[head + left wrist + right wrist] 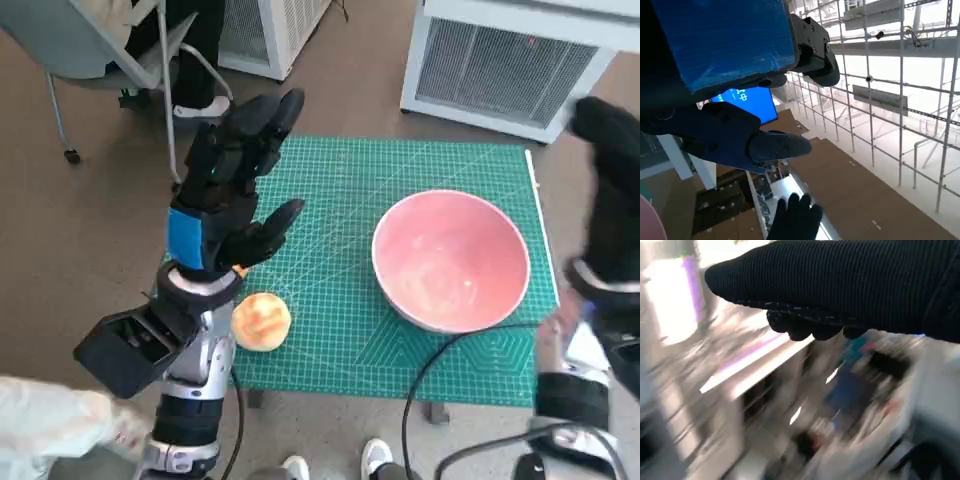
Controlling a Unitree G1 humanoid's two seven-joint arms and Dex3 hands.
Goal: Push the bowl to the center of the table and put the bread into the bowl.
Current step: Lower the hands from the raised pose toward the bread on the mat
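Bowl (451, 260) sits right of desk (340, 170) centre, near the edge; bread (261, 321) lies at the near left edge. Left hand (232, 190) is raised, fingers spread and empty; right hand (610, 185) is blurred, grip unreadable. Risk: a hard push from the right hand could slide the bowl past centre, or a left-hand brush could knock the bread off.

Bowl (451, 260): we note a smooth pink glazed-looking surface with a soft sheen and a paler rim. Bread (261, 321): matt, golden-tan crust, slightly uneven. Worktop (340, 200): we record a green matt cutting mat printed with fine pale grid lines. Left hand (235, 180): hard black plastic-looking shell, semi-gloss, with smooth blue tape across its back. Right hand (612, 215): black ribbed knitted cloth, matt; the right wrist view shows the weave. Floor (90, 230): dull brown, carpet-like.
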